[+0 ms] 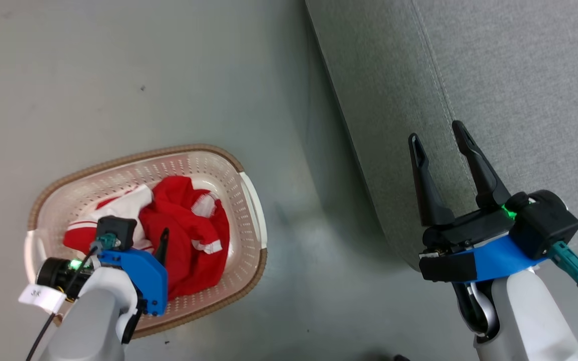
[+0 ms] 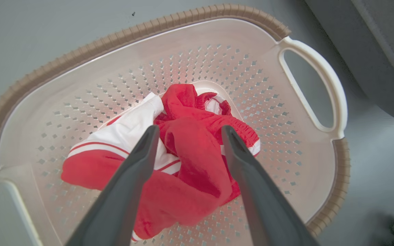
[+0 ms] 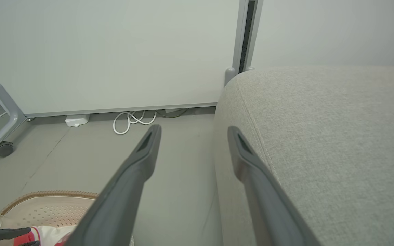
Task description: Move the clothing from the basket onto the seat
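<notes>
The cream basket (image 1: 251, 200) with a brown rim stands on the floor at the lower left; in it lies the red clothing (image 1: 188, 235) with white trim, bunched in a heap. My left gripper (image 1: 161, 245) hangs open just above the heap. In the left wrist view its fingers (image 2: 139, 160) straddle a raised red fold of the clothing (image 2: 190, 153), inside the basket (image 2: 279, 112). The grey seat (image 1: 469, 90) fills the upper right. My right gripper (image 1: 439, 138) is open and holds nothing, over the seat's edge (image 3: 320, 136); the right wrist view frames its tips (image 3: 192, 133).
Grey floor lies between the basket and the seat. In the right wrist view a white wall panel, coiled white cables (image 3: 132, 119) and a wheeled frame leg (image 3: 3, 148) stand beyond. The basket's corner (image 3: 46, 205) shows at that view's lower left.
</notes>
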